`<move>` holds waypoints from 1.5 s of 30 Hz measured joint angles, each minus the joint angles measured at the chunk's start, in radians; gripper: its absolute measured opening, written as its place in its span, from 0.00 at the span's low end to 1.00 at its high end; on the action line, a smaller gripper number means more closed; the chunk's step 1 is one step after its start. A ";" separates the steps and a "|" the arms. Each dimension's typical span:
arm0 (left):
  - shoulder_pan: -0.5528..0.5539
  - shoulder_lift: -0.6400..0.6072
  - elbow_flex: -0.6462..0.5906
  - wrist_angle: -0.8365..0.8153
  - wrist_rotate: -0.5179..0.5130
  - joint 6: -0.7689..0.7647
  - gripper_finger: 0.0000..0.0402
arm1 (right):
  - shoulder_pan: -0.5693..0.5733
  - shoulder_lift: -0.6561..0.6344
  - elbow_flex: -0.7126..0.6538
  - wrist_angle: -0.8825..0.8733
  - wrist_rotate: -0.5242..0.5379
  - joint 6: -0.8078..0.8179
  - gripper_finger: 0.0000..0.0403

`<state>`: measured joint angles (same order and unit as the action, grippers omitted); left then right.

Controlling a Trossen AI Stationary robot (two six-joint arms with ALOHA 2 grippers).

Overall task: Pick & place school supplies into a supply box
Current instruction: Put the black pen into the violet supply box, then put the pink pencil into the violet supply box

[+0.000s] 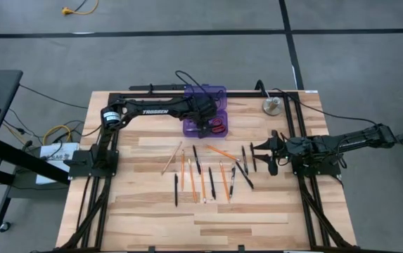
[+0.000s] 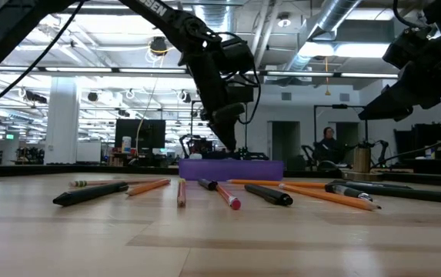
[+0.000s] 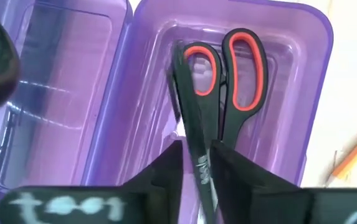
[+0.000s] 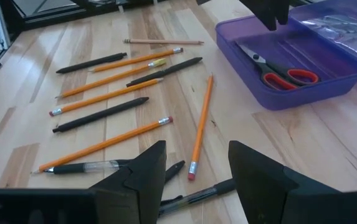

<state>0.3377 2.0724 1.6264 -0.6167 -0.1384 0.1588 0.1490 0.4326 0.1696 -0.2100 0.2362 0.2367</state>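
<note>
The red-handled scissors [image 3: 228,81] lie flat on the floor of the translucent purple supply box [image 3: 303,93], handles toward its right end [image 1: 217,126]. The box's hinged lid [image 3: 60,93] lies open on the far side. My left gripper [image 3: 198,162] reaches down over the box, open. Its fingers stand on either side of a black pen, above the scissors. Orange pencils [image 4: 113,93] and dark pens [image 4: 100,115] lie scattered on the table nearer than the box. My right gripper [image 4: 197,168] waits open at the table's right side [image 1: 266,158].
A round silver disc [image 1: 271,107] sits at the far right of the table. Two dark pens lie close in front of my right gripper. Black frame rails [image 1: 306,204] run along the table's left and right sides.
</note>
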 joint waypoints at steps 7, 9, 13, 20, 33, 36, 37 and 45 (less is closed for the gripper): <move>-0.011 0.000 0.005 -0.012 -0.006 -0.011 0.30 | 0.000 0.000 0.000 0.000 0.000 0.000 0.42; -0.012 0.000 0.029 -0.045 -0.009 -0.029 0.31 | 0.000 0.000 0.000 0.000 0.000 0.000 0.42; -0.023 -0.006 0.098 -0.158 -0.078 -0.096 0.30 | 0.000 0.000 0.000 0.000 0.000 0.004 0.42; -0.071 -0.155 0.122 -0.351 -0.148 -0.265 0.30 | 0.000 0.000 0.000 -0.007 0.000 0.062 0.42; -0.241 -0.408 -0.171 -0.511 -0.258 -0.743 0.30 | 0.001 0.000 0.000 -0.018 0.000 0.061 0.42; -0.270 -0.402 -0.266 -0.465 -0.241 -0.827 0.30 | 0.001 0.000 0.000 -0.018 0.000 0.061 0.42; -0.279 -0.401 -0.296 -0.429 -0.239 -0.851 0.30 | 0.001 0.000 0.000 -0.018 0.000 0.061 0.42; -0.331 -0.400 -0.451 -0.267 -0.143 -0.940 0.30 | 0.001 0.000 0.000 -0.018 -0.001 0.061 0.42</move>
<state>0.0067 1.6722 1.1755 -0.8833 -0.2819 -0.7808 0.1501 0.4326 0.1696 -0.2276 0.2348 0.2977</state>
